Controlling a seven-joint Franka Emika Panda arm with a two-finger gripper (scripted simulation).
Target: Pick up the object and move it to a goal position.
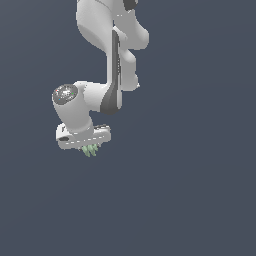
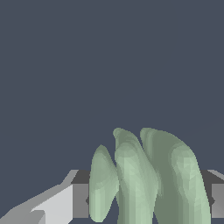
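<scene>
**Green object held under the gripper against a plain slate field**

Slate-blue background (image 1: 190, 190) fills both views, flat and unmarked, with no edge or seam showing anywhere.

From the exterior view, the white arm (image 1: 112, 50) comes down from the top edge, bends at a grey-sleeved joint, and ends in a rounded wrist with a speckled grey cap facing the camera. Below the wrist sits the flat white hand of the gripper (image 1: 90, 148), tilted slightly so that its end toward the exterior view's right is a little higher. The object (image 1: 90, 150), pale green and spiky, pokes out just beneath the hand, toward its middle; it is much smaller than the hand, and its lobes point downward. Nothing else is near it.

In the wrist view the object (image 2: 144, 179) looms large: three ridged, rounded green lobes standing side by side, the smallest one to one side and the broadest on the other. Dark grey pads (image 2: 80, 199) flank it, one on each side, each touching or all but touching the outer lobes. A pale grey finger (image 2: 48, 205) backs the pad on one side. The jaws stand closed in on the object, gripping it between the pads.
</scene>
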